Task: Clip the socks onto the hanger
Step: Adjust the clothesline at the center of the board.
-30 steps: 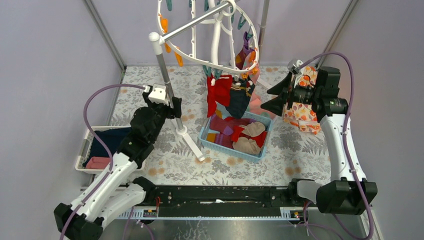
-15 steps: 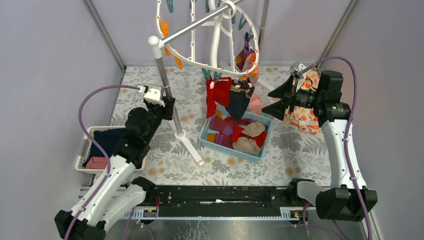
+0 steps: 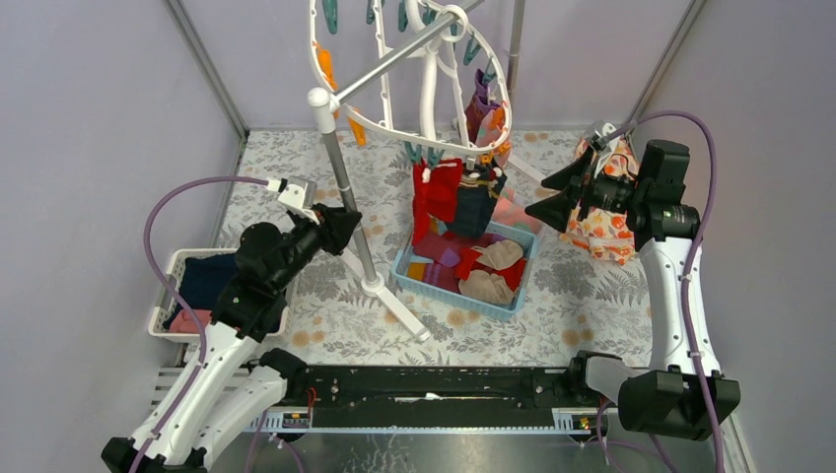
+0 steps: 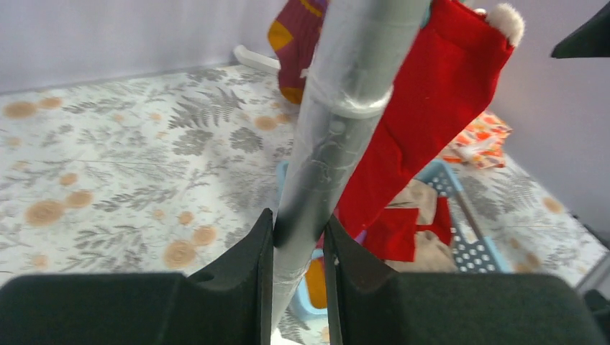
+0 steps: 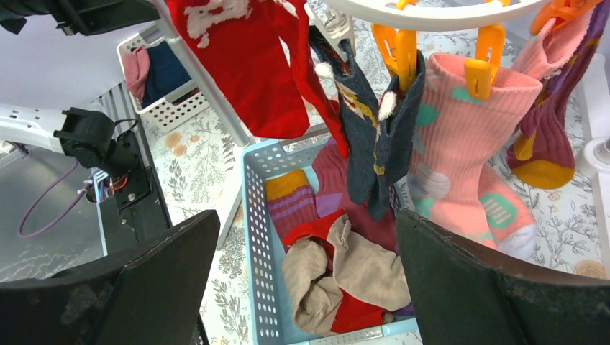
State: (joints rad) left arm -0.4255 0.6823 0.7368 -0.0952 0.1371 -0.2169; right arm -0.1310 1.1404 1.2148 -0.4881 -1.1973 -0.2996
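Observation:
The white hanger [image 3: 496, 87] hangs from a grey-poled rack stand [image 3: 347, 192]. Red [image 3: 434, 192], navy [image 3: 474, 207] and pink socks are clipped along its near rim. My left gripper [image 3: 343, 223] is shut on the stand's pole [image 4: 345, 93], one finger on each side, with a hanging red sock [image 4: 424, 108] just behind. My right gripper [image 3: 547, 197] stands open right of the hanging socks. In its wrist view the open gripper [image 5: 306, 219] frames beige and red socks [image 5: 345, 273] in a blue basket [image 5: 255, 215]. A pink sock [image 5: 467, 144] hangs from orange clips [image 5: 395, 47].
A white bin [image 3: 168, 296] with navy and pink cloth sits at the left edge. Orange floral cloth [image 3: 601, 229] lies behind my right wrist. The stand's white foot [image 3: 396, 310] reaches toward the near edge, just left of the basket [image 3: 406, 268].
My left gripper has closed on the pole. The stand, with hanger and socks, has shifted toward the near right. My right gripper has drifted slightly right.

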